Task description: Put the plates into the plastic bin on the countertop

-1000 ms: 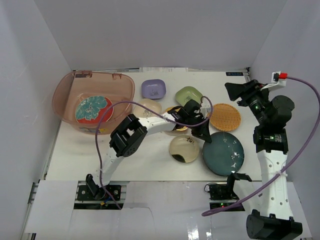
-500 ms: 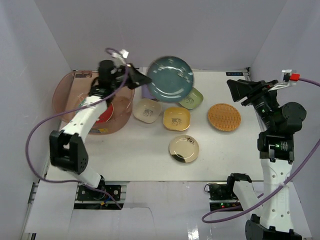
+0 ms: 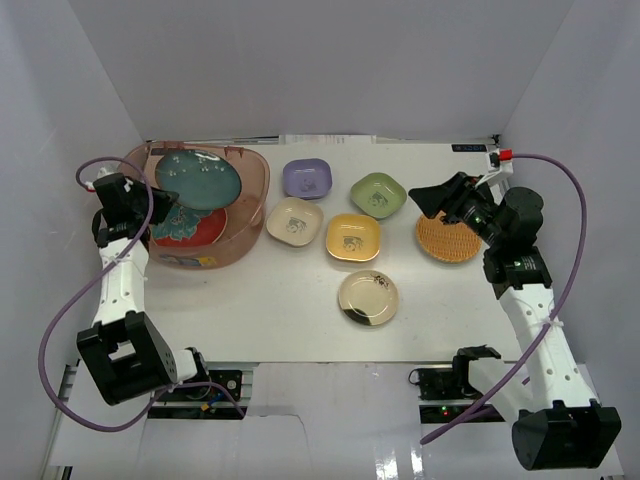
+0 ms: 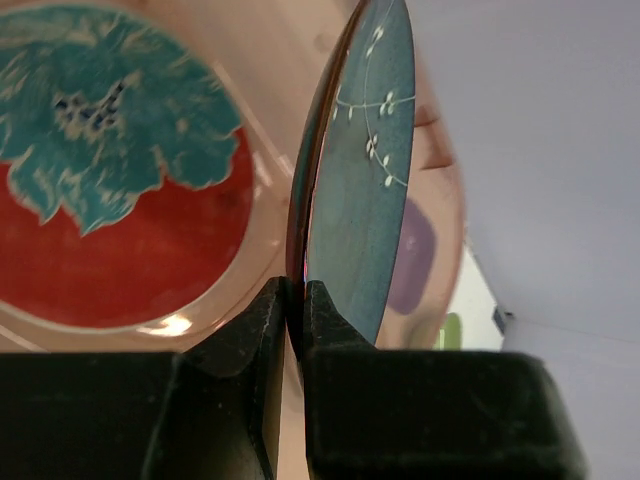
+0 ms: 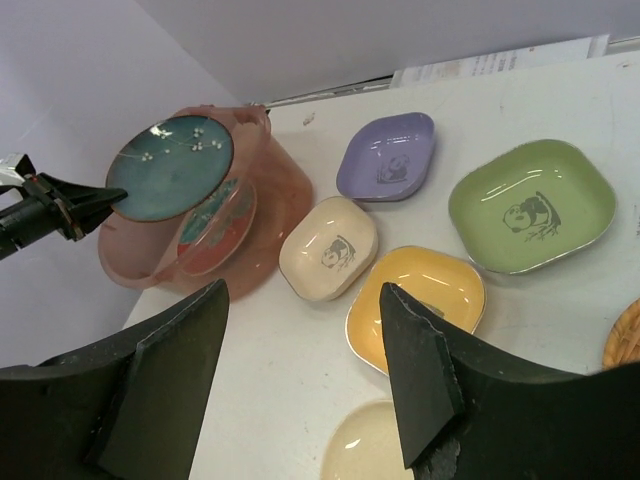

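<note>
My left gripper (image 3: 150, 207) is shut on the rim of the dark teal plate (image 3: 197, 179), holding it above the plastic bin (image 3: 250, 190). The wrist view shows the teal plate (image 4: 360, 190) edge-on between my fingers (image 4: 265, 320). The red-and-teal floral plate (image 3: 195, 228) lies in the bin, also in the left wrist view (image 4: 110, 200). My right gripper (image 3: 432, 200) is open and empty above the orange woven plate (image 3: 450, 238). On the countertop (image 3: 280, 300) sit the purple (image 3: 306, 178), green (image 3: 378, 194), cream (image 3: 294, 220), yellow (image 3: 352, 238) and gold (image 3: 367, 297) plates.
White walls enclose the countertop on the left, back and right. A purple cable loops from each arm. A paper sheet (image 5: 500, 62) lies at the back edge.
My left arm has carried the dark teal plate leftward from above the small plates to over the bin. My right gripper has swung down and left toward the orange plate.
</note>
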